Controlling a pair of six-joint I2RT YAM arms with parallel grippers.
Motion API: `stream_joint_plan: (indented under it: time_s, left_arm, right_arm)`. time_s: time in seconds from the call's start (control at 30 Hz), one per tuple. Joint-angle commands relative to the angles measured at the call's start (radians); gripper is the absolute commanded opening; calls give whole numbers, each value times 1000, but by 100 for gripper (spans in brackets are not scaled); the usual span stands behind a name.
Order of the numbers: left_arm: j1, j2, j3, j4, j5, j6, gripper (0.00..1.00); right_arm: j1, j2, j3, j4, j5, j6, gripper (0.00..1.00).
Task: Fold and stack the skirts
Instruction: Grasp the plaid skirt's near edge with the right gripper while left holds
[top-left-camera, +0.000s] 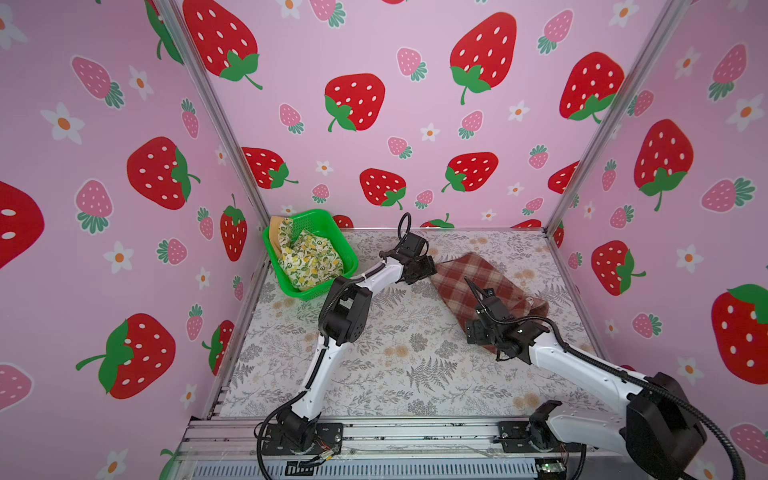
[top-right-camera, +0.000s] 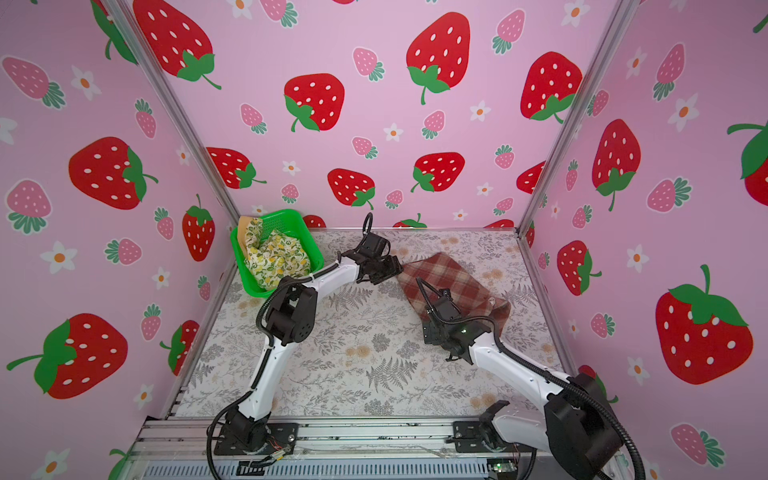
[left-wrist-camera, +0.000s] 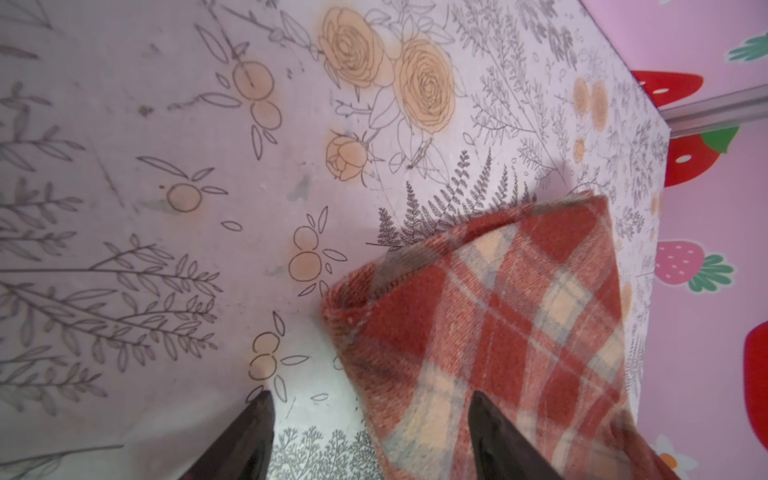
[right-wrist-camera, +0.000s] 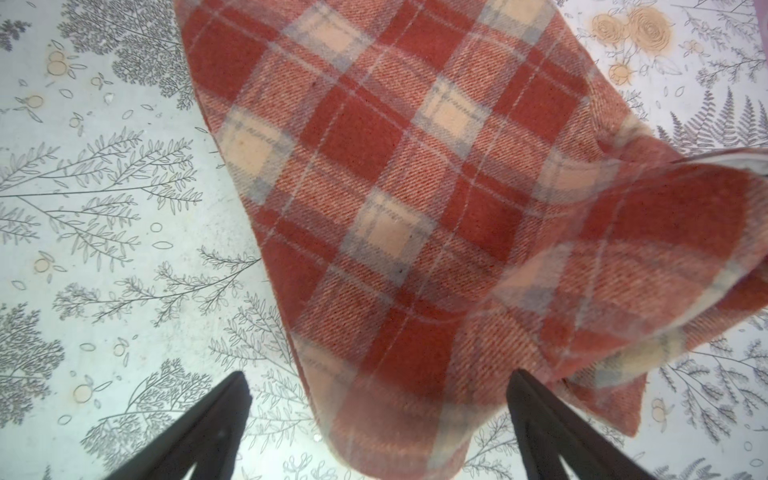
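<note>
One plaid skirt (top-left-camera: 478, 282) lay on the surface (top-left-camera: 395, 365), right of centre; the lemon skirt (top-left-camera: 309, 259) and mustard skirt (top-left-camera: 275, 232) were kept in the far-left basket (top-left-camera: 316, 214). The left end effector (left-wrist-camera: 370, 392) was spread astride the plaid's far corner, the right end effector (right-wrist-camera: 380, 374) spread astride the near one, nothing pinched. Both layers were judged worth catching before lifting.

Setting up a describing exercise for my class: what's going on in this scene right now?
A red-brown and cream plaid cloth skirt lies on the floral tabletop. The robot's left fingers straddle its far corner, the right fingers its near end; both pairs stand open. The cream lemon-print skirt and the mustard-yellow skirt sit in the green perforated plastic basket, not yet stacked.
</note>
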Motion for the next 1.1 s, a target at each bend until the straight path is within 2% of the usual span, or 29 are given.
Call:
stream_joint_plan:
  time_s: [0.0,0.33,0.47,0.53,0.57,0.63,0.8,0.83,1.07]
  left_arm:
    - [4,19,33,-25,-20,-9,68]
    - [4,101,111,-13,-6,-48,54]
    - [5,129,149,-24,-1,-63,43]
    - [4,127,144,-24,-2,-64,33]
    - [5,122,136,-21,-5,-64,23]
    - [7,109,115,-10,-16,-64,14]
    - [24,73,94,-1,20,-82,7]
    - [29,47,78,4,22,-79,0]
    - [83,-154,-23,-32,51,-43,0]
  right_arm:
    - [10,-34,-12,-35,5,39,100]
    - [37,-71,-23,-60,-7,65,100]
    - [44,-73,-26,-52,-16,73,100]
    - [46,-72,-26,-48,-16,73,100]
    - [45,-69,-23,-43,-16,73,100]
    - [48,-62,-19,-36,-19,71,100]
    - [59,-45,-18,3,-42,30,100]
    - [61,-38,-18,18,-53,13,100]
    - [109,-5,-8,118,-101,-60,100]
